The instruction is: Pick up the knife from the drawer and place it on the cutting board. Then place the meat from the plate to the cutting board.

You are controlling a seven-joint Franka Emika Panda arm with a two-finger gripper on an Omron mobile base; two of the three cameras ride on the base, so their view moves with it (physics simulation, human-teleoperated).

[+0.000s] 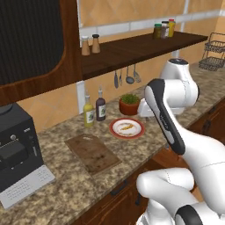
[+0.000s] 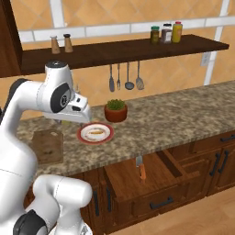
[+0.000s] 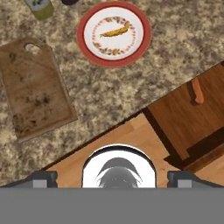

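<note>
- The drawer is seen pulled out below the granite counter, and the knife lies inside it near its back, orange-brown handle toward the front and blade toward the counter edge.
- In the hand view, only the handle end of the knife is seen, on the drawer floor at the right.
- The fingers are spread wide, with nothing between them, and are held above the counter edge, apart from the knife.
- The cutting board lies flat on the counter, bare, to the left of the plate.
- The meat is seen resting in the middle of the plate.
- A potted plant stands just behind the plate; two bottles stand behind the board.
- Utensils hang under the shelf, which carries shakers and jars.
- A dark coffee machine stands at the far left of the counter, and a wire basket at the far right.
</note>
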